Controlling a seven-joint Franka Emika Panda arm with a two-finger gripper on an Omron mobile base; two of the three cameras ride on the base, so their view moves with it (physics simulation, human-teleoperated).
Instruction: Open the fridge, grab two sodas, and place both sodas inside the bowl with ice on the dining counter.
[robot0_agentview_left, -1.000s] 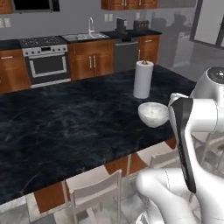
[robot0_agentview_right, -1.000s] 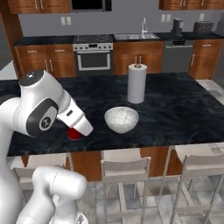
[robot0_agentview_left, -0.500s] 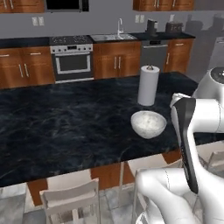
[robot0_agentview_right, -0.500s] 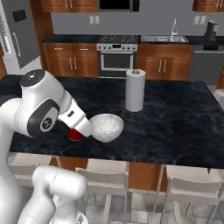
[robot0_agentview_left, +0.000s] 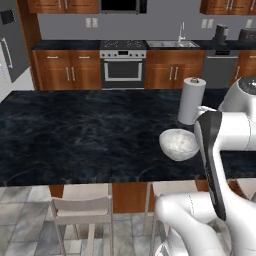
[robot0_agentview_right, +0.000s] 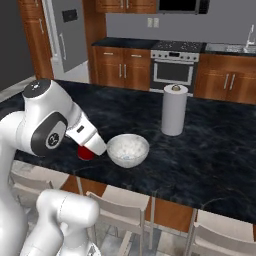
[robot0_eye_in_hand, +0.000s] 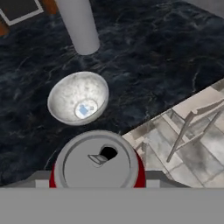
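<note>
The fingers grip a red soda can (robot0_eye_in_hand: 97, 162), held upright just beside the white bowl (robot0_agentview_right: 128, 150) and above the near edge of the black marble tabletop (robot0_agentview_left: 75, 140). The bowl rests on the tabletop near that edge and holds pale ice (robot0_eye_in_hand: 85, 109). A white paper towel roll (robot0_agentview_right: 174, 110) stands upright on the tabletop just behind the bowl.

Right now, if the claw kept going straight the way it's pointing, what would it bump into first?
Probably the white bowl on the dining counter. The claw holds a red soda aimed at it, though the depth is hard to judge.
</note>
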